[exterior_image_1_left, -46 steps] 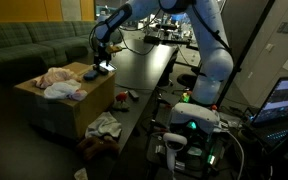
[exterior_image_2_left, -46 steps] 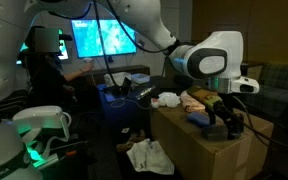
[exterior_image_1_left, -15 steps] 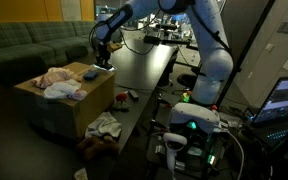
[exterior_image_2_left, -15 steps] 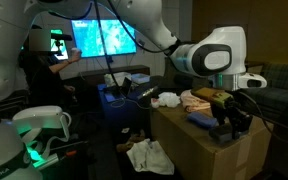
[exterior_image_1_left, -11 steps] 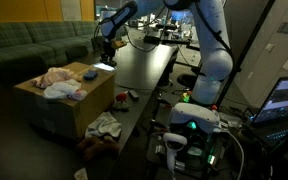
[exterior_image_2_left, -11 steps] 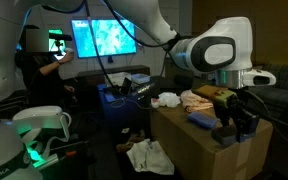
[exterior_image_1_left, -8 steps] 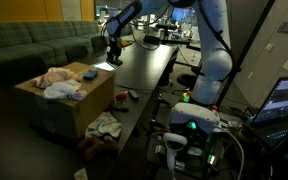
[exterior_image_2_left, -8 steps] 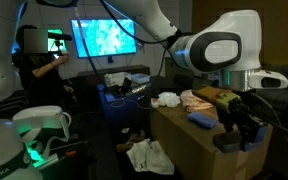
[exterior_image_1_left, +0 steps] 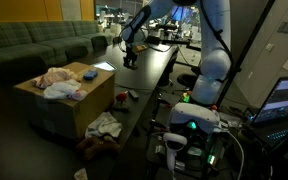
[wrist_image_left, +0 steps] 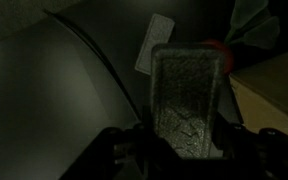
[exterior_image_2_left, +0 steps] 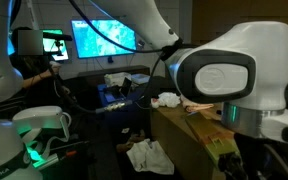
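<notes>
Single arm. My gripper [exterior_image_1_left: 130, 61] hangs above the dark tabletop [exterior_image_1_left: 149, 88], beyond the cardboard box [exterior_image_1_left: 69, 102]. In the wrist view the jaws look pressed onto the near short end of a gray block [wrist_image_left: 189, 95]. Its long axis runs straight out from them. A pale slip [wrist_image_left: 156, 45] shows just past its far end.

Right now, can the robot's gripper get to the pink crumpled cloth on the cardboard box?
Probably yes. The gripper hangs over the dark table beside the cardboard box, and the pink crumpled cloth lies uncovered on top with nothing standing between them.
</notes>
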Action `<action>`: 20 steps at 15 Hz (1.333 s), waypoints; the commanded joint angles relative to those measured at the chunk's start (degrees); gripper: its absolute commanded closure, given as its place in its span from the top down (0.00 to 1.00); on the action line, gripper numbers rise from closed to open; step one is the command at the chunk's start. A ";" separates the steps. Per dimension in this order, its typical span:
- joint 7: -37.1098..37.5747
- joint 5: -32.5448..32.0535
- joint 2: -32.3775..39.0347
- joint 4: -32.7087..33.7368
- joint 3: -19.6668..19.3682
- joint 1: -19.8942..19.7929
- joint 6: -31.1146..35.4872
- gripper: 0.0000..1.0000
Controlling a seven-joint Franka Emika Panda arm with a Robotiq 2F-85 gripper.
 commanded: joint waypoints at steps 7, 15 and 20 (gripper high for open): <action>0.44 2.58 9.20 -1.57 -1.38 -5.48 8.39 0.30; 1.41 5.74 20.82 3.21 -0.27 -8.11 12.22 0.30; 2.07 7.31 26.46 7.69 0.28 -9.57 13.33 0.30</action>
